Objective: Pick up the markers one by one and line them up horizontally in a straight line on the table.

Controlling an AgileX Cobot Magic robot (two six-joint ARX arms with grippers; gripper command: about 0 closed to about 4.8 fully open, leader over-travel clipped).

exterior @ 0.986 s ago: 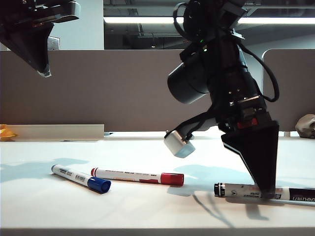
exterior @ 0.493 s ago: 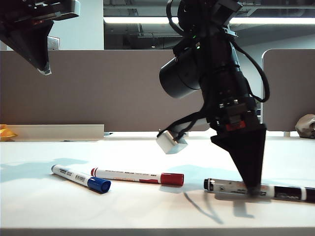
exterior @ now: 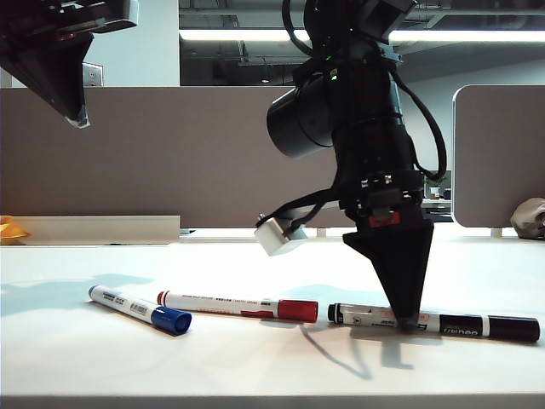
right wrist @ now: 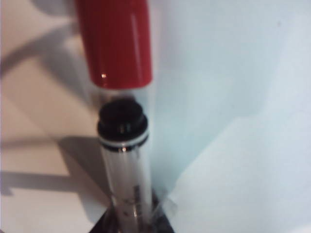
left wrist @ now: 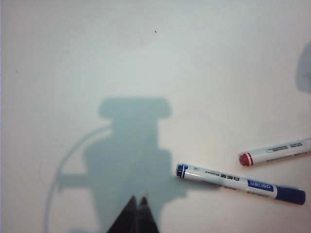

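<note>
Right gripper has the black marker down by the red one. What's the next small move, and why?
Probably open the right gripper and lift clear. The black marker lies on the table, its butt close to the red marker cap and roughly in line. The left gripper hangs shut, high on the left.

The right gripper is covering the part of the black marker's barrel lying between its fingertips. In the right wrist view the gripper is showing only as dark tips at the frame edge, and the red marker's cap is running out of frame beyond the blurred black marker. The left gripper is also being cropped to its tips; the red marker's barrel is being cut off well to its side.
</note>
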